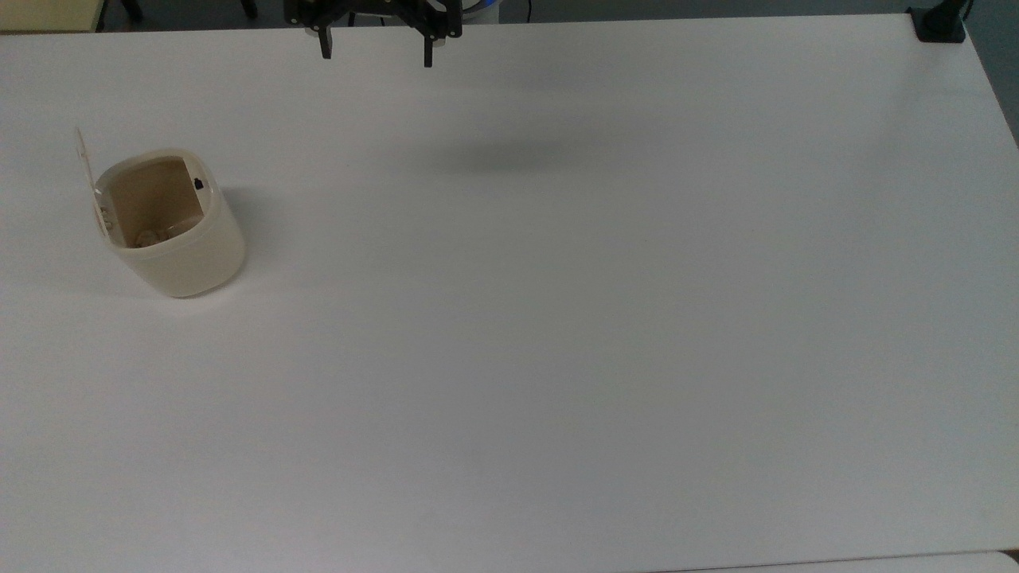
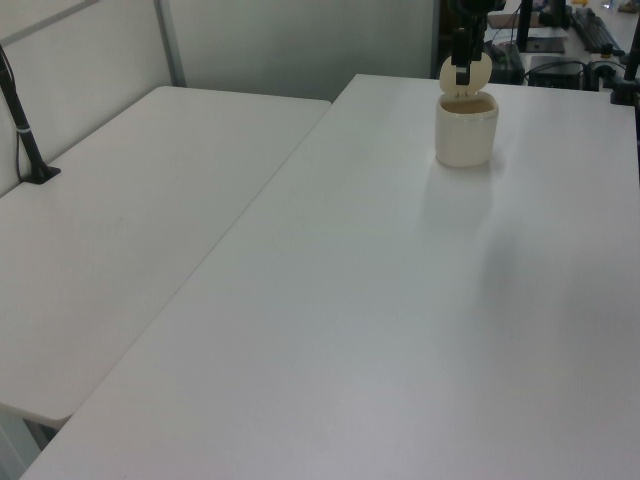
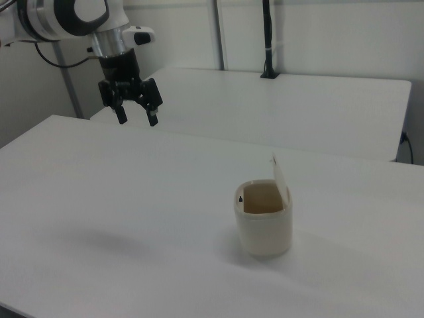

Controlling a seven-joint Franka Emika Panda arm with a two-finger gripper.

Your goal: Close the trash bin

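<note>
Cream-beige plastic, smooth and matte, makes up the trash bin, a small rounded-square tub standing upright on the white table near the top view's left edge. Its flat lid is swung up on its hinge and stands nearly vertical at the side toward the top view's left, so the mouth is open and the darker tan inside wall shows. A small black button sits on the inner rim opposite the hinge. Something pale lies at the bottom of the bin, but I cannot make out what it is. In the right view the bin sits toward the middle, the lid showing as a thin tilted edge. In the left view the bin stands far back on the table, with the lid's rounded face turned to the camera and partly covered by my arm. My tool hangs in the air well apart from the bin, cut off by the top view's upper edge; its two black fingers are spread, holding nothing. The right view shows my tool whole, below a white-and-black wrist, and a soft shadow lies on the table. A second white table stands behind, with a black pole clamped to it.
</note>
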